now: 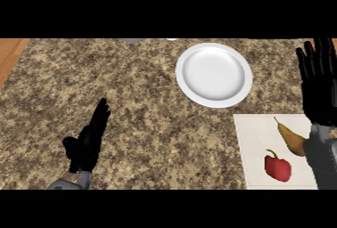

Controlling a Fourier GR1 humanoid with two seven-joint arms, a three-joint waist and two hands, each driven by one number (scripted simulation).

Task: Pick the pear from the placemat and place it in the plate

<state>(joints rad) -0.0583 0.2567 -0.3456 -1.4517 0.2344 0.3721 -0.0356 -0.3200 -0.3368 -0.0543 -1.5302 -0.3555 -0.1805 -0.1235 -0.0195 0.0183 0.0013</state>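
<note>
A: Where is the yellow-brown pear (290, 138) sitting?

B: On the pale, off-white rectangular placemat (256, 151) at the lower right of the speckled brown granite worktop (99, 71). It lies tilted, its thin stem pointing up and to the left, and the grey right forearm (322, 160) covers its right edge.

A: Anything beside it?

B: A glossy red bell pepper (277, 166) with a dark stem, on the same mat, just below and left of the pear and apart from it.

A: And the plate?

B: The round white plate (214, 75) lies on the worktop above the mat's upper left corner, near it but not touching. Nothing lies in it.

A: What is the black right hand (321, 84) doing?

B: It hangs above the right edge of the worktop, beyond the far side of the mat, fingers straight and spread, pointing away from the robot. It holds nothing.

A: The left one?

B: The black left hand (85, 144) shows at the lower left, edge-on, fingers straight and together, thumb out to the side. It holds nothing and is well apart from the mat and plate.

A: Anything else?

B: A strip of orange-brown wood (9, 55) along the worktop's left edge.
</note>
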